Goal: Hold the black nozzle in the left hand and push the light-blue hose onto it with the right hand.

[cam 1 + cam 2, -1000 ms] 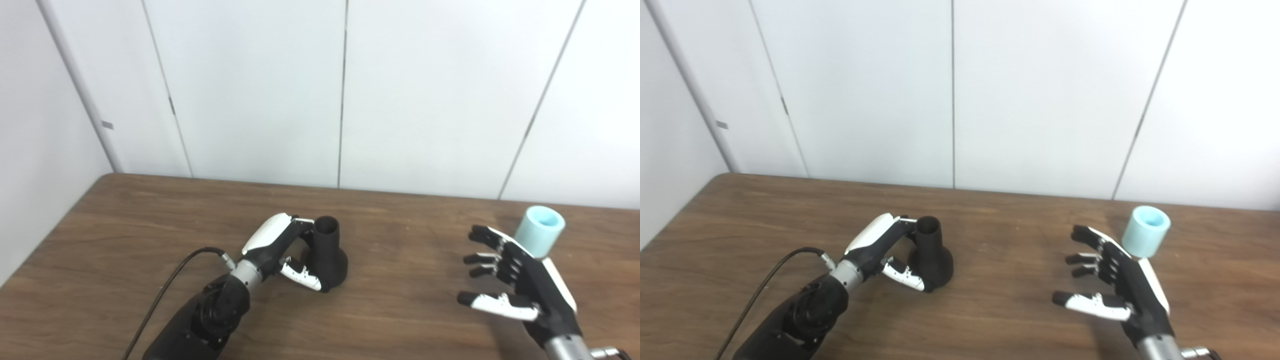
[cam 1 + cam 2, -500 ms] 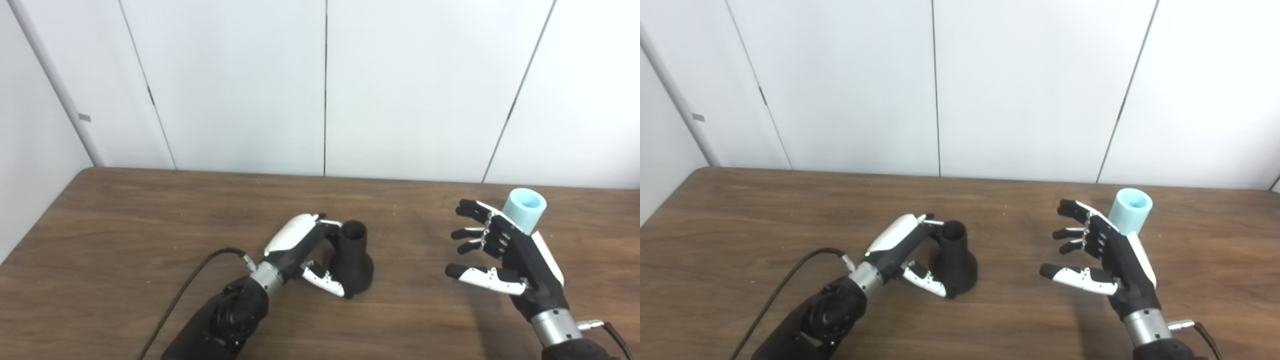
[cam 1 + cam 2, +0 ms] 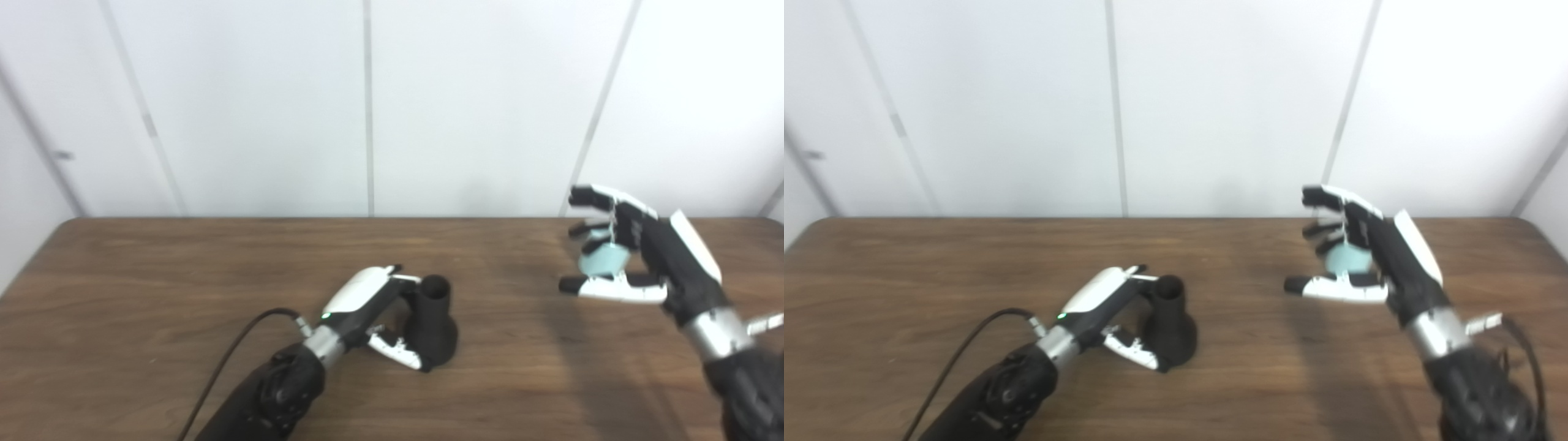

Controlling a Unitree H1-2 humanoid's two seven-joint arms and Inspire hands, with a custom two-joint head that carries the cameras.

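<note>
The black nozzle (image 3: pixel 436 318) stands upright on the wooden table (image 3: pixel 153 275), wide base down. My left hand (image 3: pixel 367 303) is curled around it, with fingers at the neck and thumb against the base. The light-blue hose piece (image 3: pixel 603 262) stands at the right rear of the table and is mostly hidden behind my right hand (image 3: pixel 637 257). That hand is raised above the table with fingers spread, open and holding nothing. The hose also shows between its fingers in the right eye view (image 3: pixel 1346 260).
A black cable (image 3: pixel 239 343) runs from my left wrist to the table's front edge. White wall panels stand right behind the table's far edge. Bare wood lies between the nozzle and the hose.
The camera has shifted. My right hand has risen, so it now covers the hose. My left hand stays around the nozzle.
</note>
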